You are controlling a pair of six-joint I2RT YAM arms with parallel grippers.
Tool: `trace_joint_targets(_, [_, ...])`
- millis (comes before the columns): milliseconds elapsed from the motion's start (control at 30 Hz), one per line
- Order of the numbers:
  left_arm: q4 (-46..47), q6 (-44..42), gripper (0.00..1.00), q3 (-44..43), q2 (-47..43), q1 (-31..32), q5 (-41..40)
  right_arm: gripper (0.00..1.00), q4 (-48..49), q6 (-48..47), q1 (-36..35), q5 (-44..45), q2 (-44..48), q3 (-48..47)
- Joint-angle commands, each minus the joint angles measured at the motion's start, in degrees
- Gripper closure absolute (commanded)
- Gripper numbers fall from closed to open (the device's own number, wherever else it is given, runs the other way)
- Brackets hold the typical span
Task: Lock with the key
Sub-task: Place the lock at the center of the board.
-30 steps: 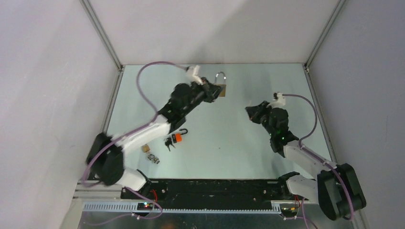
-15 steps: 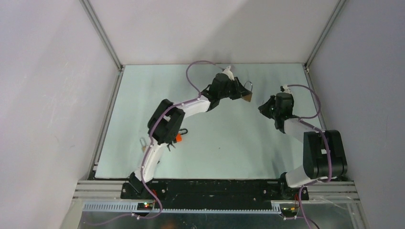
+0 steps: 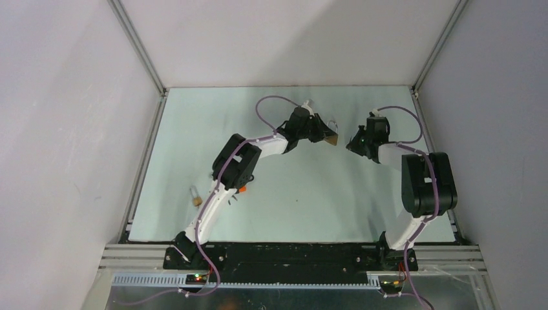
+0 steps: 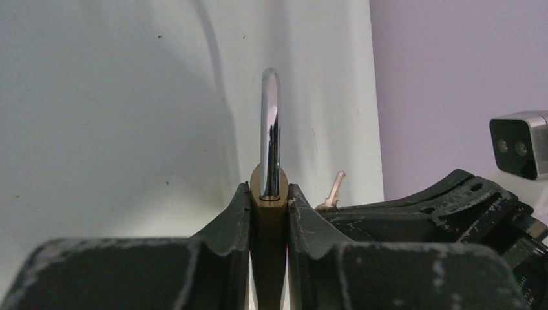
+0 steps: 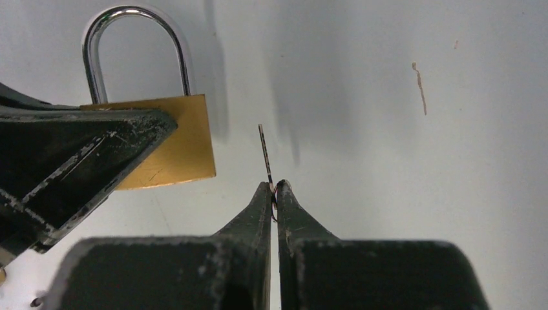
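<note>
My left gripper (image 3: pixel 320 131) is shut on a brass padlock (image 3: pixel 331 138) and holds it above the table at the far middle. In the left wrist view the brass body (image 4: pixel 269 223) is clamped between my fingers and the steel shackle (image 4: pixel 271 135) points upward. My right gripper (image 3: pixel 355 144) is shut on a small key and stands just right of the padlock. In the right wrist view the key (image 5: pixel 265 155) sticks out edge-on from the shut gripper (image 5: pixel 274 187), a short gap right of the padlock (image 5: pixel 169 145). The key (image 4: pixel 333 192) also shows in the left wrist view.
A second small padlock (image 3: pixel 194 197) lies on the table at the near left. An orange item (image 3: pixel 242 188) shows partly behind the left arm. Grey walls close in the table on the left, back and right.
The left arm has swung the padlock to the right. The right gripper has moved lower. The padlock and the key now stand close together.
</note>
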State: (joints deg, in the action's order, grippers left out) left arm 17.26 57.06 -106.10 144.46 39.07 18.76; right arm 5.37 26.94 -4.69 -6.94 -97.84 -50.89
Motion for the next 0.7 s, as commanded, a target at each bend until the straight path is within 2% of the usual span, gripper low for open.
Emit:
trace_joint_targets(0, [6.53, 4.34, 0.87, -1.50, -1.88, 0.21, 0.94, 1.00, -6.02, -0.52, -0.62, 2.94, -2.56, -6.29])
trace_joint_targets(67, [6.23, 4.69, 0.72, -0.51, -2.37, 0.52, 0.54, 0.99, -7.70, -0.29, -0.64, 3.06, -3.40, -7.30])
trace_joint_targets(100, [6.13, 4.98, 0.62, -0.20, -2.53, 0.59, 0.47, 0.94, -7.44, -0.21, -0.61, 2.44, -3.54, -7.38])
trace_joint_targets(133, [6.04, 5.16, 0.57, -0.06, -2.61, 0.82, 0.52, 0.93, -7.02, -0.42, -0.66, 2.01, -3.60, -7.44])
trace_joint_targets(167, [5.57, 5.83, 0.46, -0.11, -2.57, 0.87, 0.59, 0.89, -6.26, -0.49, -0.67, 1.42, -3.72, -7.50])
trace_joint_targets(233, [4.94, 6.71, 0.37, 0.18, -2.56, 0.85, 0.97, 0.87, -6.57, 0.09, -0.63, 1.11, -4.41, -8.28])
trace_joint_targets(333, [4.24, 6.18, 0.30, 3.18, -4.25, 0.74, -0.96, 0.85, -8.92, 0.66, -0.57, 1.42, -6.48, -11.24])
trace_joint_targets(400, [3.55, 5.47, 0.26, 5.34, -5.64, 0.60, -2.41, 0.80, -10.02, 0.76, -0.73, 1.88, -7.34, -12.43])
trace_joint_targets(533, [0.97, 3.17, 0.16, 9.75, -9.92, 0.23, -6.17, 0.57, -11.32, 0.37, -1.53, 3.77, -7.41, -13.29])
trace_joint_targets(667, [-5.62, 0.26, 0.08, 12.16, -14.82, -0.11, -11.30, 0.47, -12.45, 0.69, -2.25, 5.15, -5.15, -13.28])
